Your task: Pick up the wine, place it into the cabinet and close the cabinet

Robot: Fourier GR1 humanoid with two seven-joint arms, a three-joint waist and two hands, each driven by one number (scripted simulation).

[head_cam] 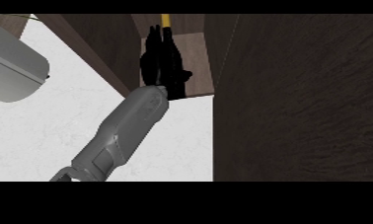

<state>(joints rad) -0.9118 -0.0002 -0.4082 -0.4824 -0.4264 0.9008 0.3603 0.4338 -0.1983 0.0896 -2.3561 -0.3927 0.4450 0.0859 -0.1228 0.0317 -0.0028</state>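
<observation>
Fingers on the one hand in view are beside the wine, which has a yellow tip at the far end, inside the dark wood cabinet, past the white desk.

1. The wine shows as a thin yellow strip above the robot hand; the rest is black, to the right of the black fingers.
2. Whether those fingers curl round it cannot be told.
3. The cabinet is cut off at the right edge.
4. A grey object is cut off at the left edge.
</observation>
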